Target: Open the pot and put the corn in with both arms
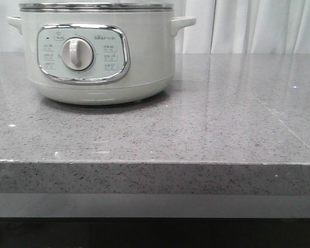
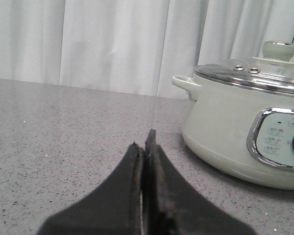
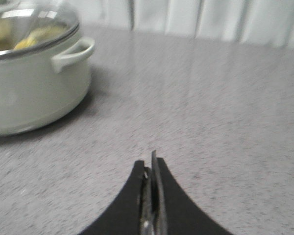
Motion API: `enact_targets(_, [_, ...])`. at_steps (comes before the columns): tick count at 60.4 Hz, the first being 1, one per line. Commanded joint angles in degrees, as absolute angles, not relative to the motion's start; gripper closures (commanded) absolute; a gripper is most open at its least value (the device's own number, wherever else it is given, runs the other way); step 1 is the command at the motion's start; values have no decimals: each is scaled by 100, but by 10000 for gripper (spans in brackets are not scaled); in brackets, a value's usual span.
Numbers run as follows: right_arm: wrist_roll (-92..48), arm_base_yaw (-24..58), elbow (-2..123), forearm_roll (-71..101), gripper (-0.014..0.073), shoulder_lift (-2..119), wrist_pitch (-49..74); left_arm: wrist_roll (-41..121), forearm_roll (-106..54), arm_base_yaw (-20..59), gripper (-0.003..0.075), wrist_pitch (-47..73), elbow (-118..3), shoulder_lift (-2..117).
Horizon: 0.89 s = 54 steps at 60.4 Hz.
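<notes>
The pale grey-green pot (image 1: 98, 51) stands at the back left of the stone counter, its dial and control panel facing me. Its glass lid (image 2: 250, 73) with a pale knob (image 2: 278, 50) sits on it. In the right wrist view the pot (image 3: 34, 93) is blurred, and a yellow shape that looks like the corn (image 3: 39, 35) shows through the lid, inside the pot. My left gripper (image 2: 146, 144) is shut and empty, low over the counter to the pot's left. My right gripper (image 3: 151, 164) is shut and empty, over the counter to the pot's right. Neither gripper shows in the front view.
The grey speckled counter (image 1: 222, 129) runs wide to the right of the pot, with its front edge (image 1: 155, 163) close to the camera. White curtains (image 1: 263, 26) hang behind it. The pot's side handles (image 1: 182, 23) stick out on both sides.
</notes>
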<state>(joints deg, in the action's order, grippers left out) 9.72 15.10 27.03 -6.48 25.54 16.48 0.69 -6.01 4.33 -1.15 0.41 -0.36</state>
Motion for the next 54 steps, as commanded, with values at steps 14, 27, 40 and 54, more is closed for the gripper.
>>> enact_targets(14, [915, 467, 496, -217, 662, 520, -582, 0, -635, 467, 741, -604, 114, -125])
enact_targets(27, [915, 326, -91, -178, 662, -188, -521, 0, -635, 467, 741, -604, 114, -125])
enact_targets(40, [915, 218, -97, -178, 662, -179, -360, 0, -635, 467, 741, -604, 114, -117])
enact_targets(54, [915, 218, -97, -178, 662, -179, -360, 0, -635, 467, 741, -604, 114, -117])
